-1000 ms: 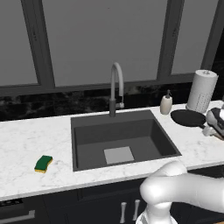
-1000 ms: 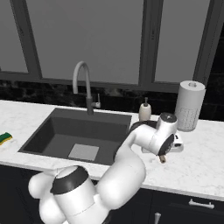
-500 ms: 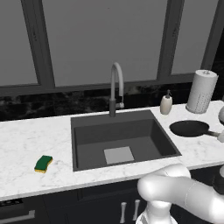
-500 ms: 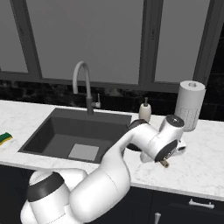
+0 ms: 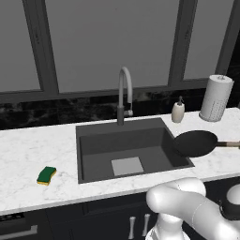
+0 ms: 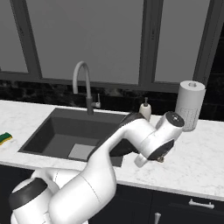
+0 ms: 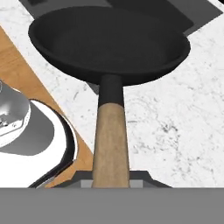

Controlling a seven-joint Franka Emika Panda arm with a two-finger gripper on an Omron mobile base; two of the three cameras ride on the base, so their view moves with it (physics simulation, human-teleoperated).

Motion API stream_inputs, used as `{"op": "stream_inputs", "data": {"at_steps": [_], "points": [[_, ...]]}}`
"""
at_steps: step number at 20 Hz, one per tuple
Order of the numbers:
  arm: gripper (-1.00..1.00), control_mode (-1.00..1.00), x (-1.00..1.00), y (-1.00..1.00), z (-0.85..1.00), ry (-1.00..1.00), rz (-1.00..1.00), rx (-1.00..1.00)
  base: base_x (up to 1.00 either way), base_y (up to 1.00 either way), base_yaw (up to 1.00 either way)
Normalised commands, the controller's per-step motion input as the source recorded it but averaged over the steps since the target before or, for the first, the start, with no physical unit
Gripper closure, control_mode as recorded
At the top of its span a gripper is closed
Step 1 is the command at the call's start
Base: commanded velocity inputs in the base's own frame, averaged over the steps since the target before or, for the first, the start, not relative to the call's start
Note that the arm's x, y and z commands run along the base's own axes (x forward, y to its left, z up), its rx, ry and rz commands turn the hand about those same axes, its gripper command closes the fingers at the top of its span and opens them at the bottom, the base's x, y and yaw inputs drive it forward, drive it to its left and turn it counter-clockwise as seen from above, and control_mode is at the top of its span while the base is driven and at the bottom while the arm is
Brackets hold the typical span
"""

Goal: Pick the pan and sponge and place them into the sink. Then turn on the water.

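White marbled worktop (image 5: 28, 154) runs beneath dark windows in a rendered kitchen, with a dark grey sink (image 5: 89, 154) set into it.

Nearest, the robot's hand (image 7: 110, 179) is clamped narrow on the end of the pan (image 5: 196, 143) handle. Seen from the hand, the light wooden handle runs straight away from the fingers to the round black bowl, so the pan's long axis lines up with the hand.

From the left side, the pan is held level above the worktop, its bowl at the sink's right rim and partly over the basin corner, its handle pointing right, away from the sink. The basin lies to the pan's left, so the carry probably needs to continue leftward before lowering.

The green and yellow sponge (image 5: 46, 175) lies on the worktop left of the sink, well apart from the pan.

Farther back stand the arched faucet (image 5: 123, 93), with no water running, a soap bottle (image 5: 178, 111) and a paper towel roll (image 5: 216, 97).

Compared with a second ago, the pan has moved left from beside the paper towel roll to the sink's edge; the sponge has not moved.
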Motion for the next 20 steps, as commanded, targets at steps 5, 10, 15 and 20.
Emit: {"op": "stream_inputs", "data": {"at_steps": [5, 10, 15, 20], "points": [[1.0, -1.0, 0.0, 0.42, 0.28, -0.1, 0.24, 0.23, 0.0, 0.0, 0.0], [1.0, -1.0, 0.0, 0.57, 0.16, -0.07, 0.05, 0.28, 0.0, 0.0, 0.0], [1.0, -1.0, 0.0, 0.65, 0.06, -0.1, -0.01, 0.13, 0.0, 0.0, 0.0], [1.0, -1.0, 0.16, 0.74, 0.0, -0.08, -0.09, -0.03, 0.0, 0.0, 0.0]]}}
